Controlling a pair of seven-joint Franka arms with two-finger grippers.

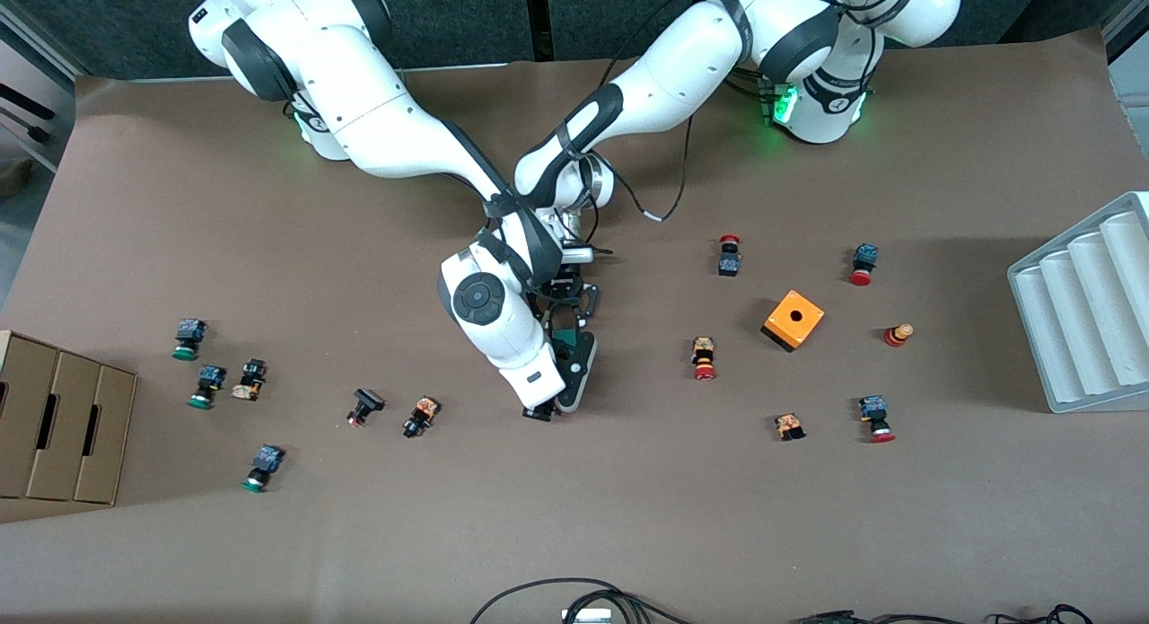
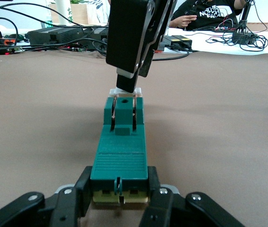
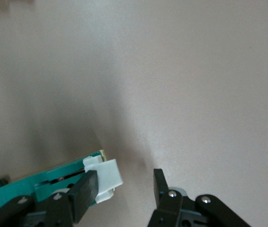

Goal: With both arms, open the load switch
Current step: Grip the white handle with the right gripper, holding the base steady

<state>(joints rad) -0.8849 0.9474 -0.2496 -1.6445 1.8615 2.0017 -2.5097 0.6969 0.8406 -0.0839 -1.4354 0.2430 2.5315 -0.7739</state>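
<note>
The load switch (image 1: 574, 359) is held up off the desk near the middle, a slim dark-green bar. The left pincer (image 2: 120, 198) is clamped on one end of the load switch, a black finger against each side of the green body. At the bar's other end sits the white sliding piece (image 3: 106, 177). The right pincer (image 3: 124, 191) is down at that end with its fingers apart: one finger (image 3: 84, 191) touches the white piece and the green body, the other finger (image 3: 161, 187) stands clear over bare desk. In the front view both arms meet over the switch, the right arm's wrist covering much of it.

An orange cube box (image 1: 793, 320) with a round hole in its top stands toward the left arm's end of the desk; what is inside cannot be seen. A white ridged tray (image 1: 1082, 314) rests at the desk edge on that same end, its long channels holding nothing visible. At the edge on the right arm's end sits a cardboard box (image 1: 58, 417) with three compartments; their contents cannot be made out.

Small push buttons are scattered on the desk: red-capped buttons (image 1: 705, 359) around the orange box, green-capped buttons (image 1: 205, 386) near the cardboard box.
</note>
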